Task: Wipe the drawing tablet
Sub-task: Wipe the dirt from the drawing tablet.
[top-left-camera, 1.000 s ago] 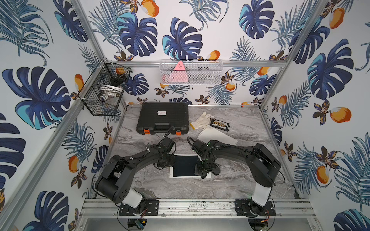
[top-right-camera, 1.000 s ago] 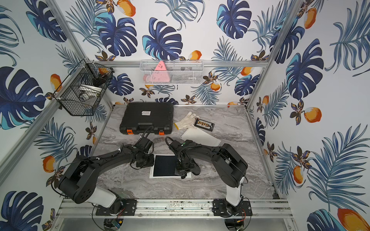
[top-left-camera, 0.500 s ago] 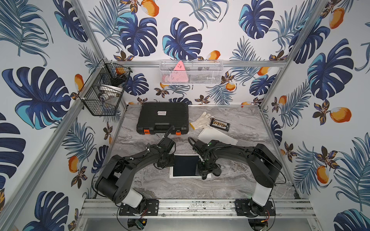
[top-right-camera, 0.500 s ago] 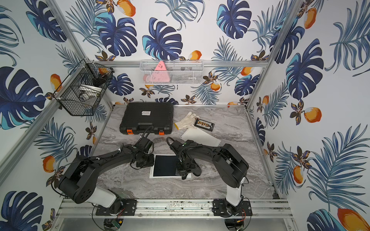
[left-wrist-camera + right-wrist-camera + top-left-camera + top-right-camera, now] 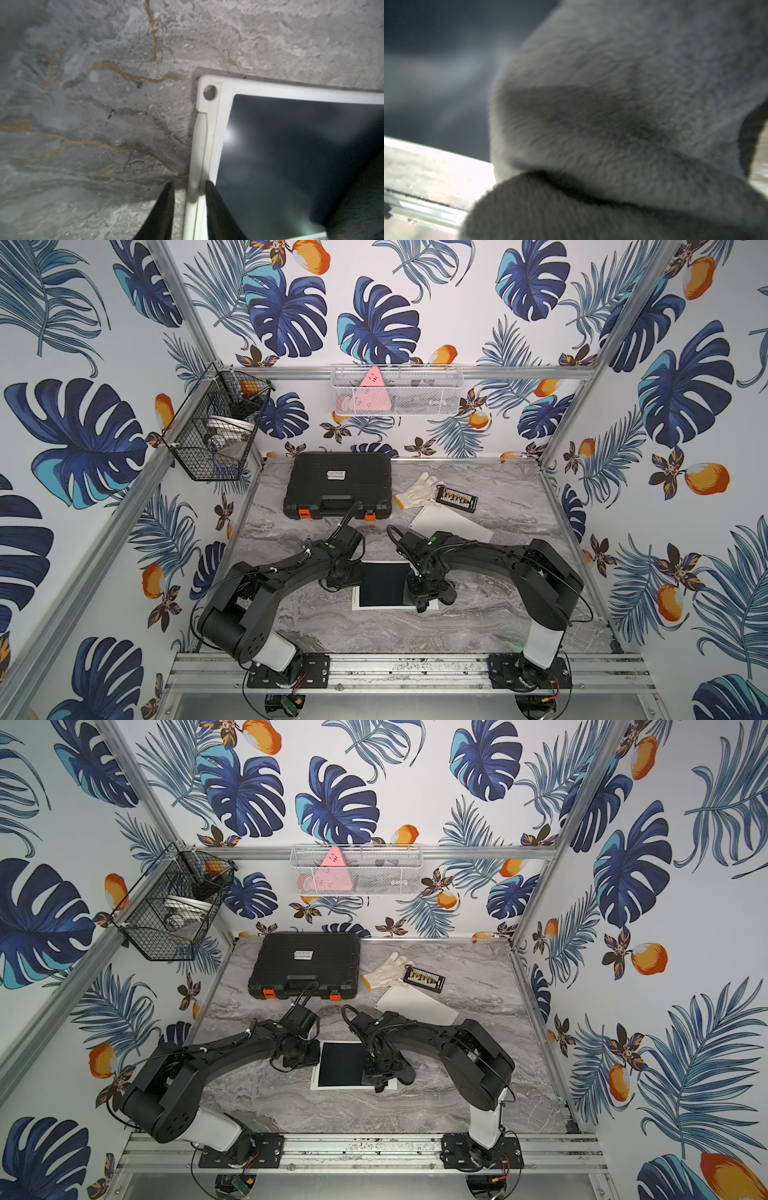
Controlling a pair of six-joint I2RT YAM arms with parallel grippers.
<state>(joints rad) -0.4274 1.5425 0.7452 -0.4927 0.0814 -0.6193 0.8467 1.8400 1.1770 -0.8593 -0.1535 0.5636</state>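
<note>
The drawing tablet (image 5: 380,585) (image 5: 338,1065), a dark screen in a white frame, lies flat at the table's front middle. My left gripper (image 5: 352,574) (image 5: 190,187) stands at its left edge. One finger is on the frame and the other on the table side, part open across the white rim (image 5: 204,145). My right gripper (image 5: 420,599) (image 5: 380,1078) is low over the tablet's right part, shut on a dark grey cloth (image 5: 612,104) (image 5: 446,594) that presses on the screen. The cloth hides the right fingers in the right wrist view.
A black tool case (image 5: 338,485) stands behind the arms. A white glove (image 5: 415,491), a bit holder (image 5: 456,499) and a white sheet (image 5: 451,526) lie at the back right. Wire baskets (image 5: 216,427) (image 5: 397,389) hang on the walls. The metal rail (image 5: 395,668) runs along the front.
My right gripper with the cloth has slid a little to the left. The left gripper and the tablet have not moved.
</note>
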